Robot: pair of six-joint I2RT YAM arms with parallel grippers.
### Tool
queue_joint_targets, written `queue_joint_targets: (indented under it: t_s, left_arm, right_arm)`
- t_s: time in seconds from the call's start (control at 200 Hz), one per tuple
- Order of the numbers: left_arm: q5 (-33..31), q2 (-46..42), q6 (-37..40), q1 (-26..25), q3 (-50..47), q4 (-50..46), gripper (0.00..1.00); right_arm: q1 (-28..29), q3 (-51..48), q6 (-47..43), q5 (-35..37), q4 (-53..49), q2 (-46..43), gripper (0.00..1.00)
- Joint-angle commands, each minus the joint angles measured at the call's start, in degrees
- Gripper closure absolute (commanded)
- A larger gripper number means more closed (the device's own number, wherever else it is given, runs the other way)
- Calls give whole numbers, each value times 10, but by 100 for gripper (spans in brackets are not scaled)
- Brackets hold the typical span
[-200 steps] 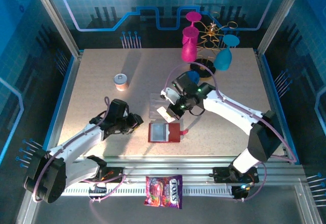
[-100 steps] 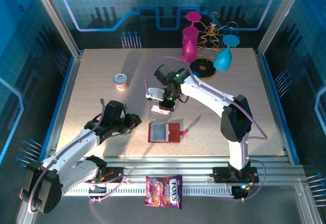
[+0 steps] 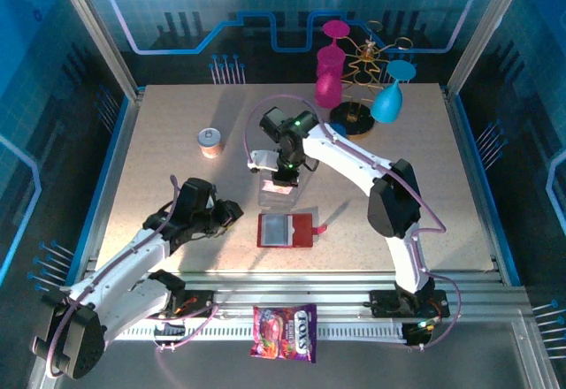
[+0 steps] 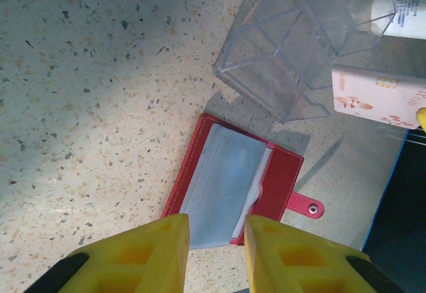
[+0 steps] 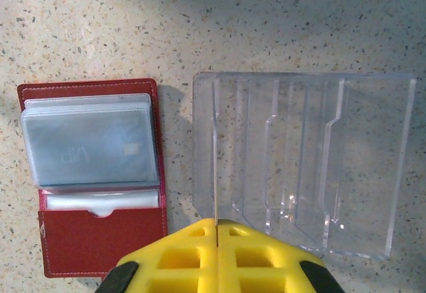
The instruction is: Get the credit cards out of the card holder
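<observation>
Right now you are in the drop-off part of the job. Your right gripper [image 5: 216, 223] is closed on a pinkish-white card [image 4: 376, 96], held by its edge and hanging just above the clear acrylic tray [image 5: 303, 160], which stands on the desk [image 3: 168, 186] just beyond the card holder [image 3: 285, 230]. From the right wrist view the card runs edge-on along the leftmost slot of the tray. I can't tell whether its lower edge is already inside the slot.

The card holder lies open and flat on the desk, between your two arms and just on the near side of the tray. Through the greyish clear pocket you can see a pale grey-blue card [image 5: 90, 143] with faint markings, so I judge the task only partly done. How many more cards are tucked behind it I can't make out.

Your left gripper [image 4: 216, 225] hovers low on the holder's left side, jaws parted with nothing between them and not touching the wallet.

Next, I'd say, lower the pinkish-white card straight down so its edge stays between the dividers, then let go once the slot carries it. After that, bring the right gripper back to the holder. Expect the pocket to cling to the card, so consider pinning the wallet with your left gripper while you pull.
</observation>
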Motion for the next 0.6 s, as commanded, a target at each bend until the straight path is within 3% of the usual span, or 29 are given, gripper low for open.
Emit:
queue_joint_targets:
  t_s: [0.0, 0.38, 0.595]
  left_arm:
    - [-8, -7, -3, 5, -6, -18, 71]
    - [-7, -7, -3, 5, -8, -17, 71]
    - [-7, -7, -4, 6, -11, -14, 71]
  right_arm:
    - [-6, 20, -16, 6, -33, 24, 100]
    - [-20, 26, -20, 17, -62, 37, 100]
    - [-16, 58, -17, -14, -67, 34, 100]
